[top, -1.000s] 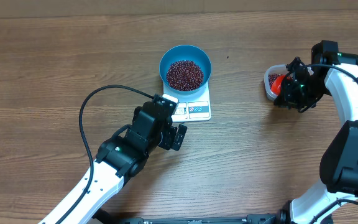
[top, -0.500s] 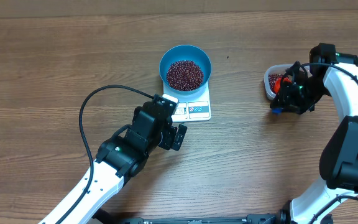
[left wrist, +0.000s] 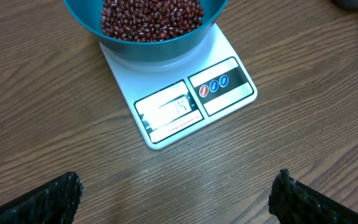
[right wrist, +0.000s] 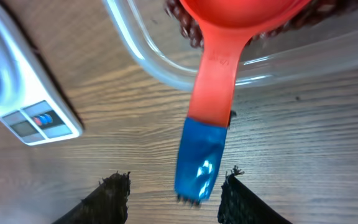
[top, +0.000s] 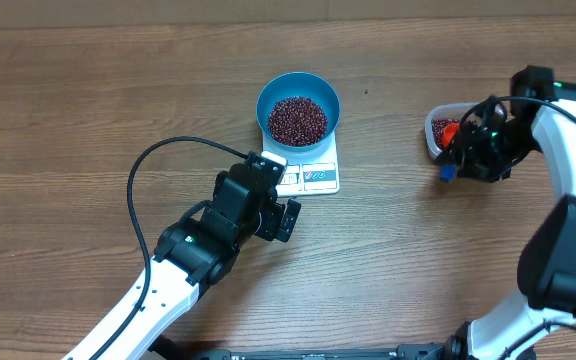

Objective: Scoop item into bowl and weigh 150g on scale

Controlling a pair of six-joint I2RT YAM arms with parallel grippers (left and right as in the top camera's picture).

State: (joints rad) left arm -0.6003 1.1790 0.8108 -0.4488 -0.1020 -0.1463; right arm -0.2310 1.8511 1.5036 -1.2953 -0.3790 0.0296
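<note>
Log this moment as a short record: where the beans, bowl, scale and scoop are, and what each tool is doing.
bowl: blue, sitting on the scale, holds a pile of beans
scale: white, display uncovered, reading too blurred to tell
scoop: red with blue handle end, head in the clear container, handle out over its rim
left tool: open, empty, above the table near the scale
right tool: open, fingers either side of the scoop handle, not gripping

A round, deep blue plastic bowl (top: 298, 82) sits upright on a small flat white rectangular kitchen scale (top: 313, 177), holding a loose pile of small dark maroon beans (top: 298, 119). The scale's display and buttons lie uncovered along its near edge.
</note>
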